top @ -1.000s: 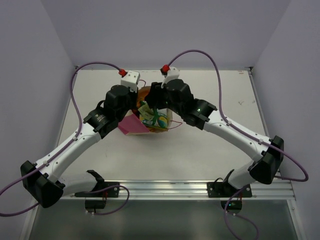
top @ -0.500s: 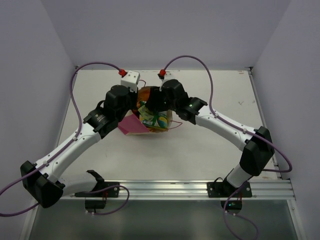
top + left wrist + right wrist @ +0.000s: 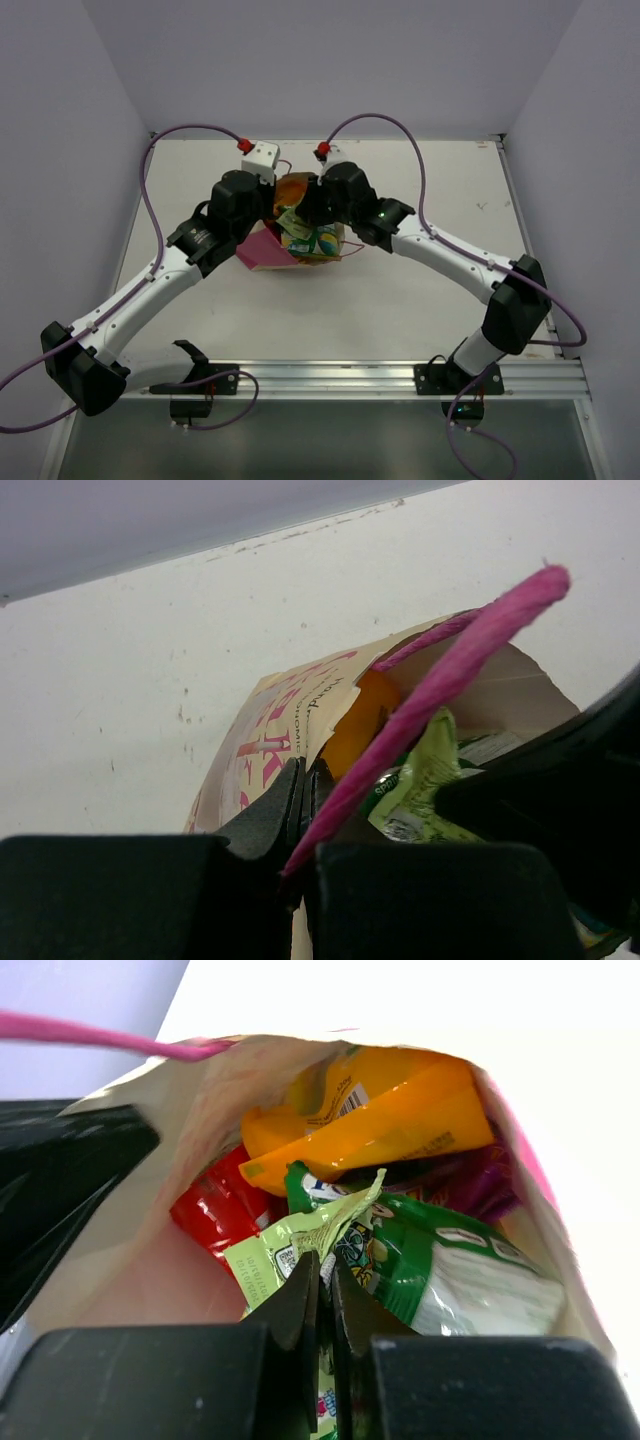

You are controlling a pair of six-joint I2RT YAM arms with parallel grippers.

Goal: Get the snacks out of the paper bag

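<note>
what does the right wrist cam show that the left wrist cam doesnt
Only the right wrist view: the inside of the paper bag, with a red packet and a purple packet, and the right end effector shut on the yellow-green packet. Only the left wrist view: the bag's pink-printed outside, the table beyond, and the left end effector pinching the bag's rim. Both: the orange packet, the yellow-green packet and a pink cord handle.
</note>
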